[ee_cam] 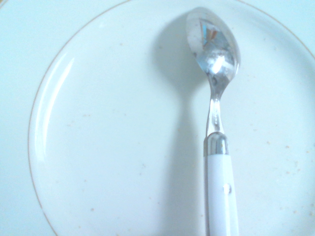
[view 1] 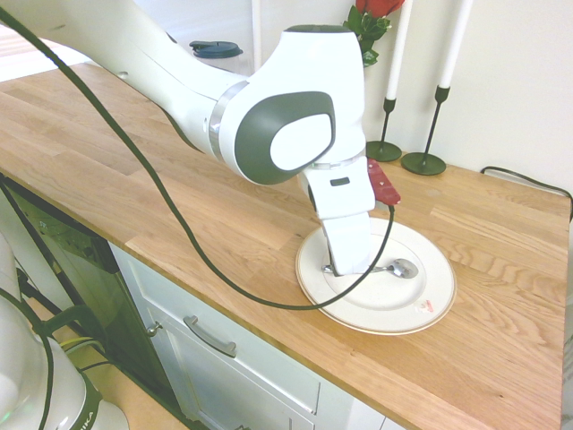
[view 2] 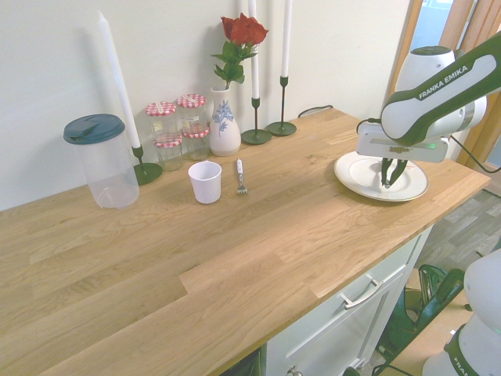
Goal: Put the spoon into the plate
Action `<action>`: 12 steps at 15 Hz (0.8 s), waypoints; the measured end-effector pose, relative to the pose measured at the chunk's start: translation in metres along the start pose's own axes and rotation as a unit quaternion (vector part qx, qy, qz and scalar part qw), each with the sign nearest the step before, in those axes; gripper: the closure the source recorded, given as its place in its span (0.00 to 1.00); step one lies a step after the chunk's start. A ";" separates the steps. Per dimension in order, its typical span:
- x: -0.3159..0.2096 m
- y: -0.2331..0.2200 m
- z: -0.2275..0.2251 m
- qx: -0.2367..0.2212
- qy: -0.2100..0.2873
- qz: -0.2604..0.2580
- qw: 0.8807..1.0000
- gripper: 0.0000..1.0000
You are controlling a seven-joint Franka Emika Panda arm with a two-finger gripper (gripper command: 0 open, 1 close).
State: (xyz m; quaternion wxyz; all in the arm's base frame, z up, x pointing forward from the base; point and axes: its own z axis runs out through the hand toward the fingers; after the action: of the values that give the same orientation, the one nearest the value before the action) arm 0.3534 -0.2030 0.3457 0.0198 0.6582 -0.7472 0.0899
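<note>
White-handled spoon [view 1: 405,268] over plate [view 1: 421,315] | gripper [view 2: 386,184] closed on its handle | lower gently, bowl level, then release

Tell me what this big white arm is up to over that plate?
The robot arm's gripper is closed on the spoon by its white handle, just over the large cream plate. The spoon's silver bowl is already above the plate's middle area, so it seems to be putting the spoon there. The fork lies on the wooden counter beside the white cup.
</note>
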 end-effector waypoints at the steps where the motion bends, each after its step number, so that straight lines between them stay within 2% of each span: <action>1: -0.001 0.000 0.002 -0.001 0.001 -0.003 1.000 0.00; 9: 0.001 0.000 0.002 -0.002 0.005 -0.009 1.000 0.00; 11: 0.001 -0.001 -0.014 0.012 0.016 -0.030 0.999 0.00; 12: -0.007 -0.002 -0.034 0.022 0.019 -0.058 0.998 0.00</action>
State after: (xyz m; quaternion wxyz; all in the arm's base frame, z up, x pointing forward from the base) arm 0.3532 -0.1910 0.3782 0.0253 0.6990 -0.7049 0.1175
